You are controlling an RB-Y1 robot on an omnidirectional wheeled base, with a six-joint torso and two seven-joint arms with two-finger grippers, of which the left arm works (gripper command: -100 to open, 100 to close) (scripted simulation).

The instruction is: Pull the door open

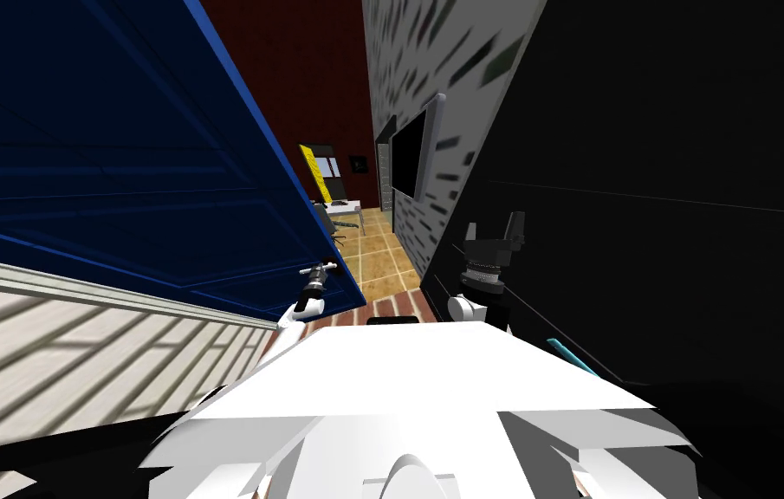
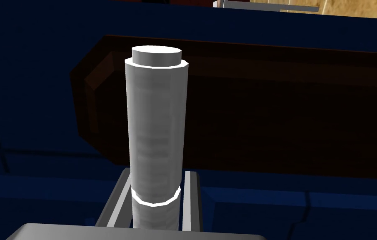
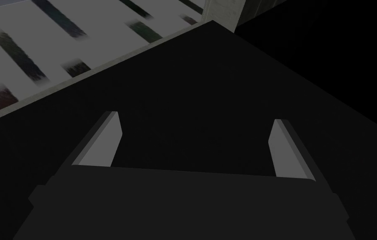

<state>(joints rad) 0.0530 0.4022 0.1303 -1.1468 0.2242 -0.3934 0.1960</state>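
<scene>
Head view first: the blue door point(image 1: 121, 156) fills the left side and already stands a bit ajar, with a tiled floor point(image 1: 377, 260) and a dark red wall point(image 1: 312, 78) showing past its free edge. The left gripper point(image 1: 321, 274) is right up at that edge, low on the door. The right gripper point(image 1: 494, 236) hangs well apart on the other side, in front of a dark flat surface, so the left arm is clearly the one on the job.

Left wrist view: this is the bit that matters. A grey cylindrical handle point(image 2: 157, 116) sits between the fingers point(image 2: 116, 200), which press its sides near its base. Its long axis runs crosswise to the way the fingers point, like a bar between them. Behind it is a dark brown plate point(image 2: 266, 108) set in the blue door. I reckon the grip looks square enough, and the pull has to come back toward the robot, across that axis, without letting the handle slide out lengthwise.

Right wrist view: its fingers point(image 3: 108, 139) are spread wide with nothing between them.
</scene>
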